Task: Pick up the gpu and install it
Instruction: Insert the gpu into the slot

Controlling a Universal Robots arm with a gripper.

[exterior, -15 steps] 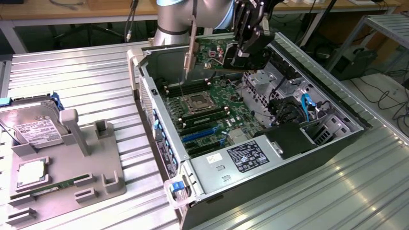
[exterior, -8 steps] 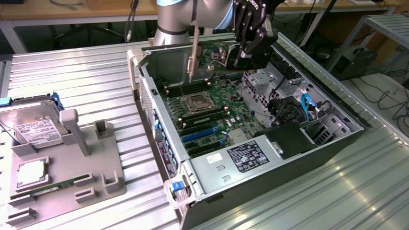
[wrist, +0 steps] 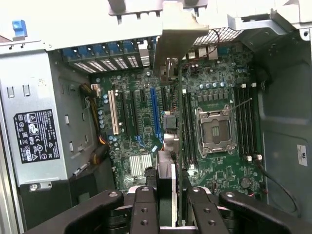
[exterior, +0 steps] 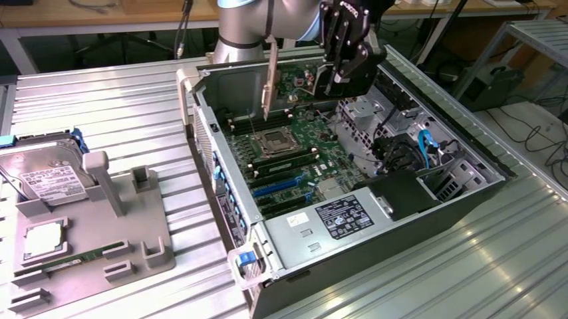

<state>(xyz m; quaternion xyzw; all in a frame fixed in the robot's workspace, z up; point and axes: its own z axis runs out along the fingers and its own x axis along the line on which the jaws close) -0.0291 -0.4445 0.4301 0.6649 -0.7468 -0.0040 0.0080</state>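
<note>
My gripper (exterior: 344,78) hangs over the open computer case (exterior: 222,173), shut on the gpu (exterior: 269,86). The card stands on edge, its silver end bracket pointing down toward the motherboard (exterior: 293,159). In the wrist view the gpu (wrist: 177,146) runs edge-on away from the gripper (wrist: 170,207), and its bracket (wrist: 170,44) reaches the case's rear slot openings. Both black fingers (wrist: 145,209) clamp the card's near end. It floats above the board, between the blue expansion slot (wrist: 155,112) and the processor socket (wrist: 214,129). The card's green board is showing.
A power supply (exterior: 342,216) fills the case's near end, and drive cages with blue cables (exterior: 426,149) sit at the exterior view's right. On the exterior view's left, a grey fixture (exterior: 106,226) holds a hard drive (exterior: 49,176) and a memory stick (exterior: 80,258).
</note>
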